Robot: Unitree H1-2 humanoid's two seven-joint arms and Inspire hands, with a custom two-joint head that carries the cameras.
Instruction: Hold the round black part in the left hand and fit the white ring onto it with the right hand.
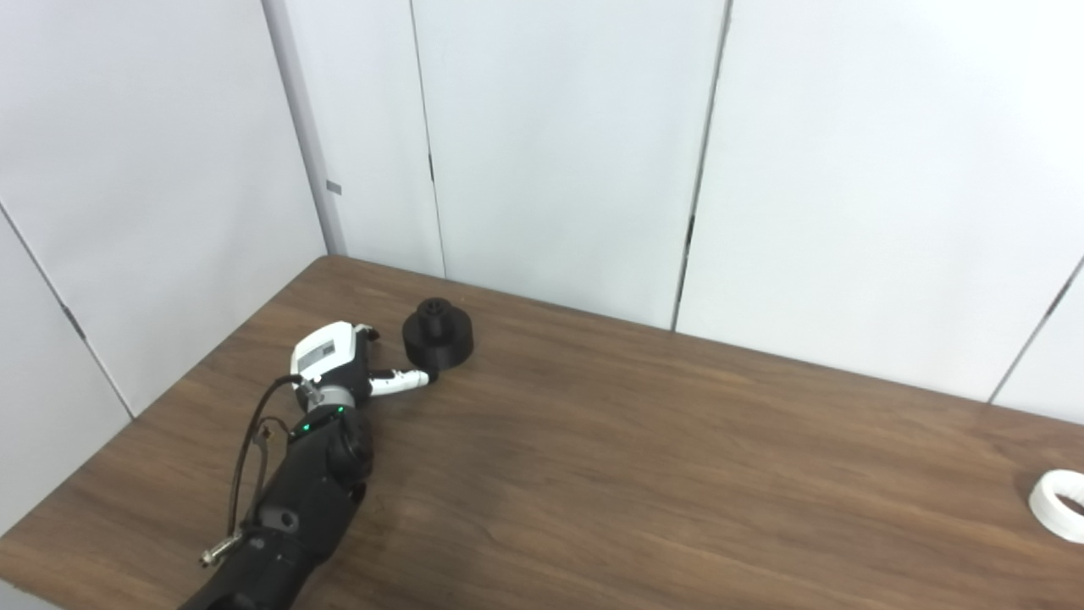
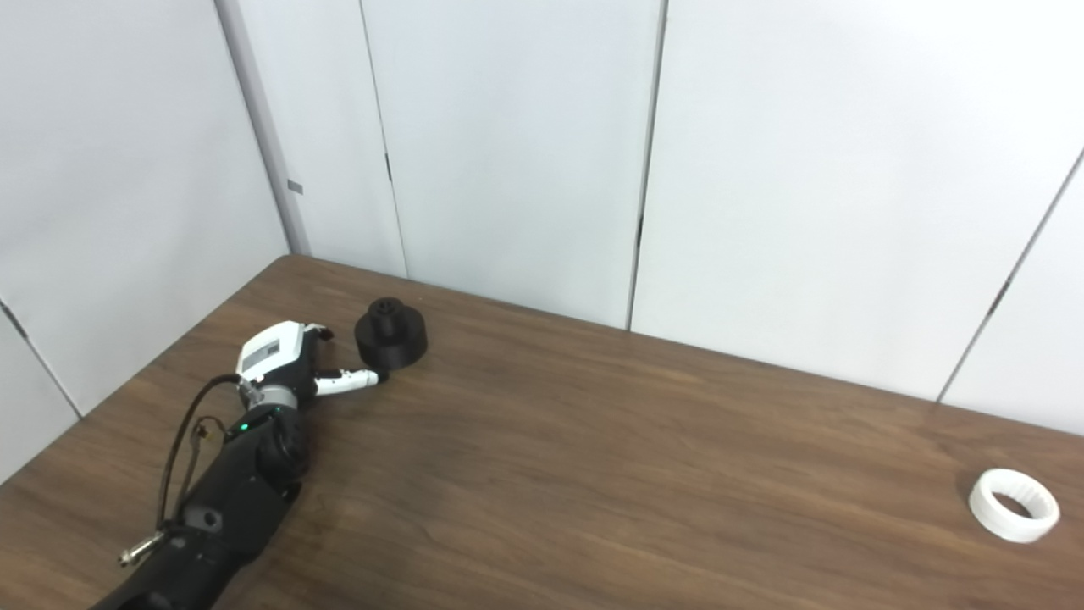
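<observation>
- Left eye view showed the left hand lying low over the brown table, its arm coming in from the bottom left corner.
- The round black part stood upright on the table near the far left corner, close to the white wall panels, with its small raised hub on top.
- The left hand was open and held nothing: a white thumb reached out toward the base of the black part, its tip touching or all but touching the near lower edge, while the other fingers sat at the part's left side. Whether those fingers touched the part could not be told.
- No grasp was closed yet; the part rested on the table, not lifted.
- The white ring lay flat on the table at the far right, well apart from the black part and from the left hand. In the left eye view it was cut by the picture's right edge.
- The right hand did not show in either view, so its state could not be read.
- Judged from this, the task was at its very start: the left hand was only closing in on the black part.
- Left to do: grip and lift the black part, bring in the right hand, pick up the ring, and seat it on the part.
</observation>
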